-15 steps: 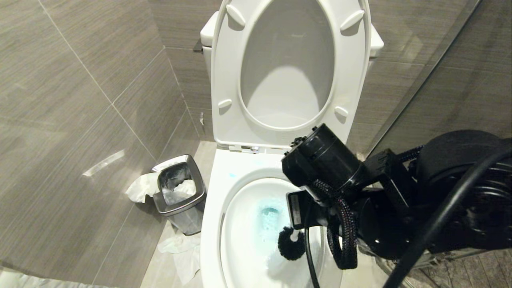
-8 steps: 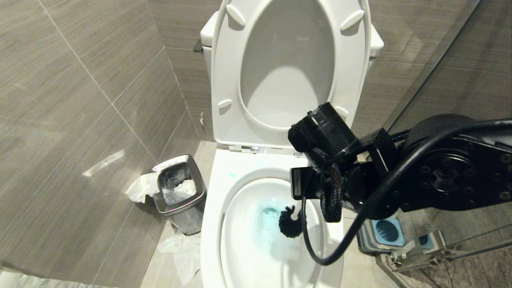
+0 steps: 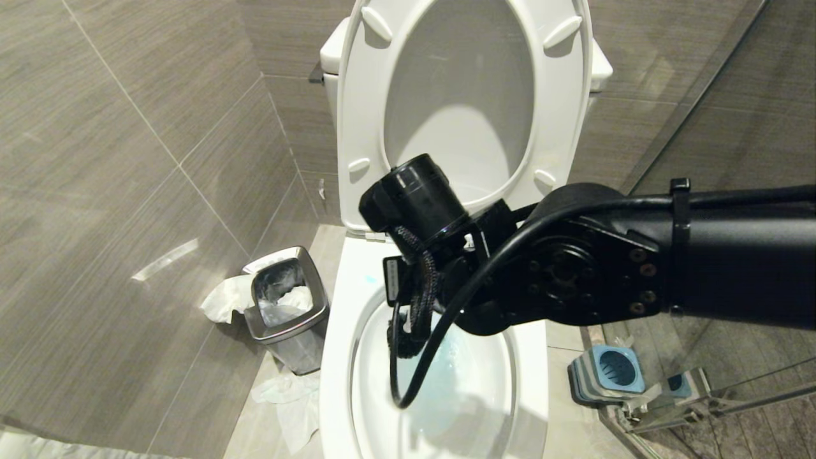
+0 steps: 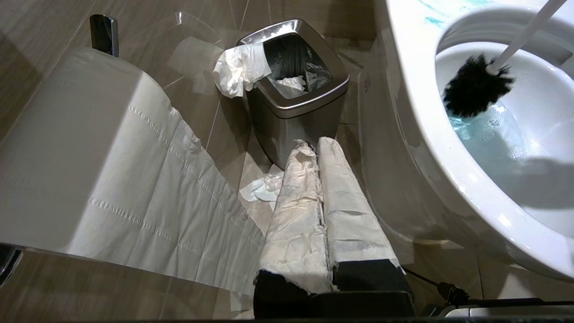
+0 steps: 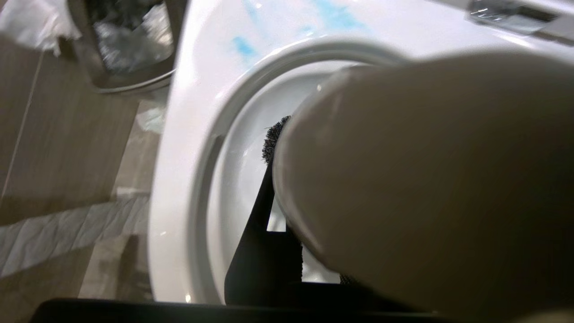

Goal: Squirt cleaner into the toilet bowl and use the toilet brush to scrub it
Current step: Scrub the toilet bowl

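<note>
no readable text, labels, brands or numbers anywhere

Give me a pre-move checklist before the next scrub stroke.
1. Brush held by right gripper: ok, handle of the toilet brush fills its view.
2. Bristles inside the toilet bowl: ok.
3. Bristles against the bowl wall: cannot tell.
4. Cleaner in the bowl: ok, water tinted blue.
5. Seat up: ok.
6. Left gripper clear: ok, shut, down near the bin.
</note>
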Motion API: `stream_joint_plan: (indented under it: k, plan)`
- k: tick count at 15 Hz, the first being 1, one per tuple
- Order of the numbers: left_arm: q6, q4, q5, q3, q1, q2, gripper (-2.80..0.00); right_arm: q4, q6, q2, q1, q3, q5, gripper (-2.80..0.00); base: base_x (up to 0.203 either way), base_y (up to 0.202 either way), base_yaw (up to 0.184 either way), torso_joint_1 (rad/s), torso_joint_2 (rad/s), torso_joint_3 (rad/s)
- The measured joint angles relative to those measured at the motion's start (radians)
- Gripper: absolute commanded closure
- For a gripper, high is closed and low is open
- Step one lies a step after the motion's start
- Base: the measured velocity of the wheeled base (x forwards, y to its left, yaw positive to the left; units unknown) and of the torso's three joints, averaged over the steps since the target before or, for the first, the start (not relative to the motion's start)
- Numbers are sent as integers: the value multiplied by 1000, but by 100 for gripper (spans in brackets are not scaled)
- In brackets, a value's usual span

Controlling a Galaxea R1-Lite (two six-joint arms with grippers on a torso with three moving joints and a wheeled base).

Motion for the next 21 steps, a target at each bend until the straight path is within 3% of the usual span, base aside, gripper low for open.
stream_joint_plan:
  k: [5,12,16,21]
  plan:
    - [0,0,0,0,0,0,0,71,55,-39,120,50,-3,0,0,0,0,0,0,0]
    - [-1,0,0,0,0,0,0,100,108,-273,167,345,-18,0,0,0,0,0,0,0]
    - [0,0,0,0,0,0,0,98,146,-380,106,506,-37,0,0,0,0,0,0,0]
    - [0,0,0,0,0,0,0,15,83,-376,-70,499,-34,0,0,0,0,0,0,0]
